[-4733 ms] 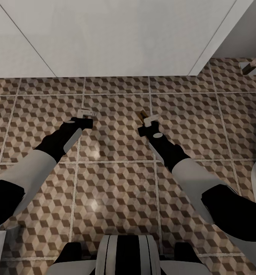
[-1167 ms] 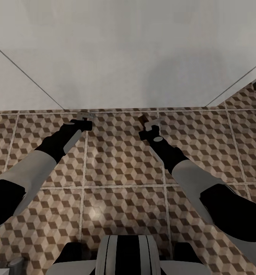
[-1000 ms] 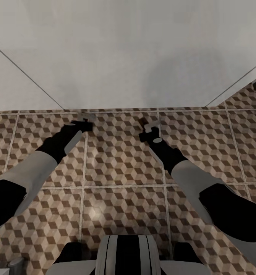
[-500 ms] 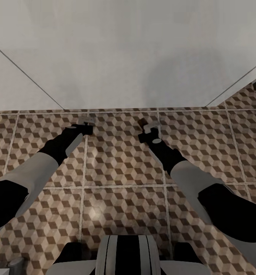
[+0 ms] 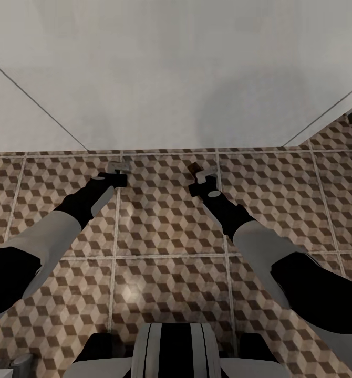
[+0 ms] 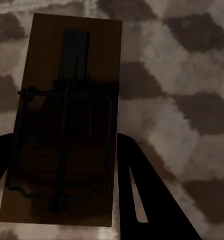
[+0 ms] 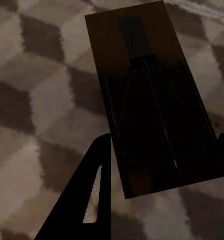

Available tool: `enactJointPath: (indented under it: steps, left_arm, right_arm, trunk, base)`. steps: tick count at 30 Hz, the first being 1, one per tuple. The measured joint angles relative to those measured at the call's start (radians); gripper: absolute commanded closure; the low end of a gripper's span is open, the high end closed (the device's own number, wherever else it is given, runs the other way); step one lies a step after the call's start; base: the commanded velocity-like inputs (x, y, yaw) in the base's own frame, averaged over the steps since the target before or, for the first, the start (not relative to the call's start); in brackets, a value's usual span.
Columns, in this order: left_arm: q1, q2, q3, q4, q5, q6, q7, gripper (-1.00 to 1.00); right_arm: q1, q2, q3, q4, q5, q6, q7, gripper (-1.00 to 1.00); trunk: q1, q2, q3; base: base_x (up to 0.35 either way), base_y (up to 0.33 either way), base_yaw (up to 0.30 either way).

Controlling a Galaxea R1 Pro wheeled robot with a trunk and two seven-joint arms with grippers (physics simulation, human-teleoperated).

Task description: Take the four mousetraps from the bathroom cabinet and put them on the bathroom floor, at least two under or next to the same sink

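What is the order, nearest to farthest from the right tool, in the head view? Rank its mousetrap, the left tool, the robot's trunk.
1. mousetrap, gripped in the right tool.
2. left tool, across to the left.
3. trunk, bottom centre.

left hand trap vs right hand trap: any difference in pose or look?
The left hand's mousetrap sits nearly in line with the fingers; the right hand's mousetrap is skewed across them. In the head view, the left hand is nearer the white unit than the right hand. Both are brown boards with dark wire, gripped over the tiled floor.
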Motion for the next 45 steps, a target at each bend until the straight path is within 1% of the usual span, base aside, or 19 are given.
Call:
enactJointPath:
  steps: [4, 7, 13, 45]
  left_arm:
    - [0.000, -0.009, 0.000, 0.004, -0.001, -0.006, 0.000, 1.00]
    - [0.000, -0.011, 0.000, 0.005, 0.000, -0.007, 0.000, 1.00]
    - [0.000, -0.012, 0.000, 0.006, 0.000, -0.007, 0.000, 1.00]
    - [0.000, -0.014, 0.000, 0.015, 0.000, -0.007, 0.000, 1.00]
  right_arm:
    - [0.000, 0.000, 0.000, 0.000, 0.000, 0.000, 0.000, 1.00]
    - [0.000, -0.001, 0.000, 0.000, 0.000, 0.000, 0.000, 1.00]
    - [0.000, -0.001, 0.000, 0.000, 0.000, -0.013, 0.000, 1.00]
    - [0.000, -0.007, 0.000, 0.000, 0.000, -0.027, 0.000, 1.00]
  trunk:
    - [0.000, 0.000, 0.000]
    - [0.000, 0.000, 0.000]
    - [0.000, 0.000, 0.000]
    - [0.000, 0.000, 0.000]
  base:
    - [0.000, 0.000, 0.000]
    - [0.002, 0.000, 0.000]
    - [0.044, 0.000, 0.000]
    - [0.026, 0.000, 0.000]
